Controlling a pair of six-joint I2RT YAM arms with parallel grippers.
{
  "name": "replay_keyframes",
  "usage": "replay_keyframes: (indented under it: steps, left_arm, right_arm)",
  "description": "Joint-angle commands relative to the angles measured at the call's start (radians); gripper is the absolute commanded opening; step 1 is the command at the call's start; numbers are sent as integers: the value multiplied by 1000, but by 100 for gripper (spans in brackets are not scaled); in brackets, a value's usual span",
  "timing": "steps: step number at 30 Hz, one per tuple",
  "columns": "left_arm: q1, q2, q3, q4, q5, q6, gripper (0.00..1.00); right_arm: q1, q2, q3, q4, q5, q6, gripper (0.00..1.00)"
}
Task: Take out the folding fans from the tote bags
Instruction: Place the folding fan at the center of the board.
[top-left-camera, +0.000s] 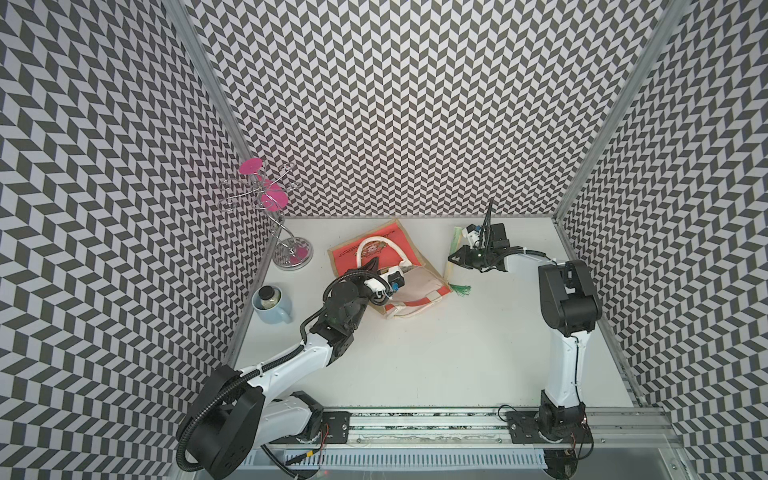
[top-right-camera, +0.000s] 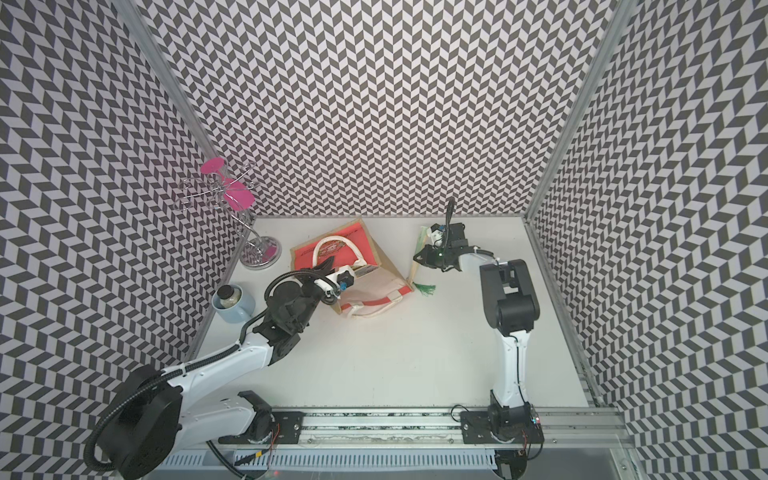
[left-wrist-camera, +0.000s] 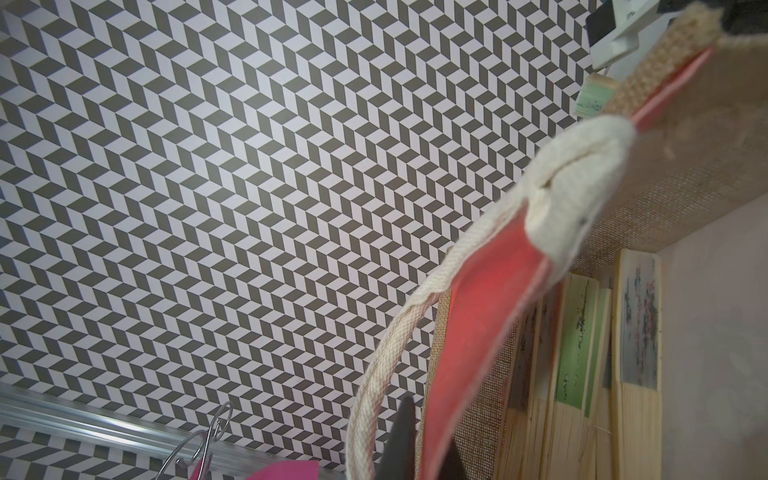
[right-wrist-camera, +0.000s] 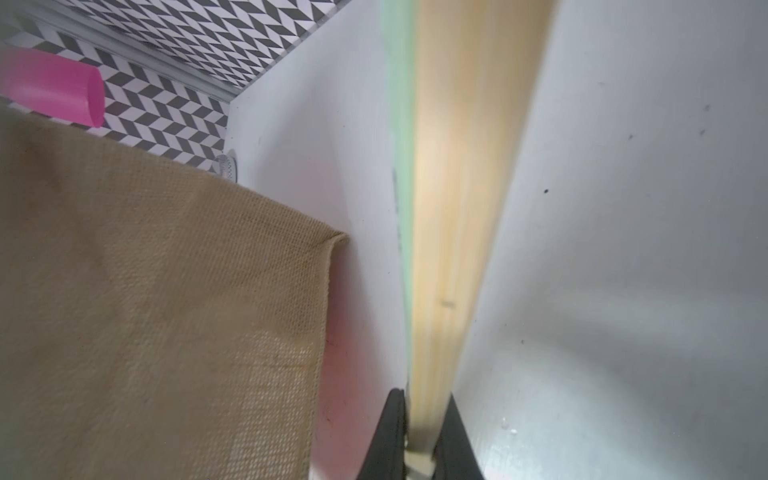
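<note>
The left gripper (top-left-camera: 371, 264) is closed tight on the top rim of the boxy tan jute tote bag with red-orange panels (top-left-camera: 390, 237), right where a cream handle (top-left-camera: 386, 243) is sewn on; the bag lies on its side on the white table (top-left-camera: 415, 365). The right gripper (top-left-camera: 453, 258), on the far side of the bag from the left one, pinches a slim pale-bamboo folding fan with green paper (top-left-camera: 456, 239); the fan's green tassel (top-left-camera: 459, 289) trails on the table just beside the bag's corner. Outboard of the left arm stand a pale blue mug holding a small jar (top-left-camera: 272, 305) and, further back, a silver wire stand with pink discs (top-left-camera: 286, 249).

Only the left wrist view looks into the bag: more closed fans (left-wrist-camera: 638, 332) lie packed side by side, partly screened by the handle and red panel. Only the right wrist view shows both black fingers (right-wrist-camera: 395, 432) pressed against the held fan (right-wrist-camera: 453, 208), with the bag's jute wall (right-wrist-camera: 166, 291) close alongside.
</note>
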Motion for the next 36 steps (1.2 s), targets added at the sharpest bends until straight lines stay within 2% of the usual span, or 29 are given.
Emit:
replay_keyframes:
  steps: [1,4,7,11,14,16,19,21,26,30,36]
  left_arm:
    - [-33,3,3,-22,11,6,0]
    - [-58,16,20,-57,2,20,0]
    - [-64,9,26,-79,17,15,0]
    - [-64,-3,35,-114,42,0,0]
    - [-66,9,38,-127,31,-15,0]
    - [-66,20,40,-126,22,-22,0]
    - [-67,27,56,-142,17,-36,0]
    - [-67,25,64,-134,14,-48,0]
    - [-67,26,92,-136,31,-84,0]
    - [-67,42,116,-140,29,-110,0]
    - [-64,64,136,-128,29,-140,0]
  right_arm:
    - [-5,38,25,-62,115,-48,27]
    - [-14,33,25,-83,195,-39,44]
    - [-26,7,3,-92,237,-22,49]
    - [-17,-118,-101,-51,286,6,49]
    - [16,-312,-267,69,300,36,45]
    - [63,-483,-410,176,322,60,42]
    - [186,-710,-585,284,421,80,43]
    - [281,-828,-671,329,493,92,43]
    - [471,-1025,-876,508,577,144,42]
    - [591,-1022,-942,606,639,153,42]
    - [632,-785,-853,643,568,201,37]
